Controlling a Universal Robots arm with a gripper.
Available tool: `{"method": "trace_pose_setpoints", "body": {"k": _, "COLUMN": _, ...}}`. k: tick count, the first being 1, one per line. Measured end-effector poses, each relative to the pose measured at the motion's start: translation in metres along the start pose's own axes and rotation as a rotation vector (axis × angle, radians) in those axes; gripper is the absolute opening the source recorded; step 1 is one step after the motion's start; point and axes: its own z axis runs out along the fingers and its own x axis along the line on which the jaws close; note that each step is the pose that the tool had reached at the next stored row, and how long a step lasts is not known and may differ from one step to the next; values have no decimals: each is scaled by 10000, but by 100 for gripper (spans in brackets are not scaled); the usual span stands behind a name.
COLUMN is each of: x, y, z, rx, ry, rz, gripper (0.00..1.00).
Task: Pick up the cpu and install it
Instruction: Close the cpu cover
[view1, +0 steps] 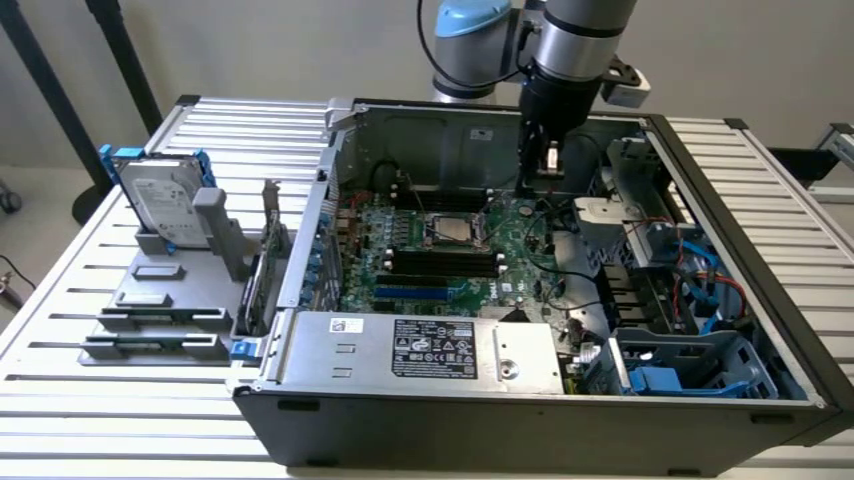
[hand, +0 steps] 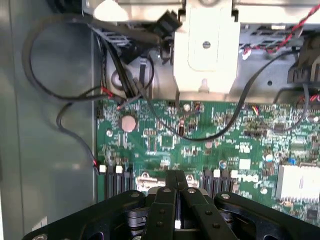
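Where the ribbed metal table (view1: 67, 330) lies at 9 o'clock of the open case (view1: 731, 235), a silver hard drive (view1: 160, 195) stands upright in blue brackets on a grey rack. Mid-case: green motherboard (view1: 514, 280), matte, densely studded. The cpu (view1: 451, 230), a small flat square with a dull silver-grey top, lies in its framed socket on the board. At its 2 o'clock the black gripper (view1: 541, 185) hangs over the board, apart from the chip. Wrist view: fingers (hand: 169, 190) pressed together, nothing between them; glossy black cables (hand: 125, 31) run over the board.
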Motion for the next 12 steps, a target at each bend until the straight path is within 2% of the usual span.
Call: {"method": "trace_pose_setpoints", "body": {"k": 12, "x": -6, "y": 25, "z": 217, "rx": 11, "ry": -4, "rz": -129, "gripper": 11}}
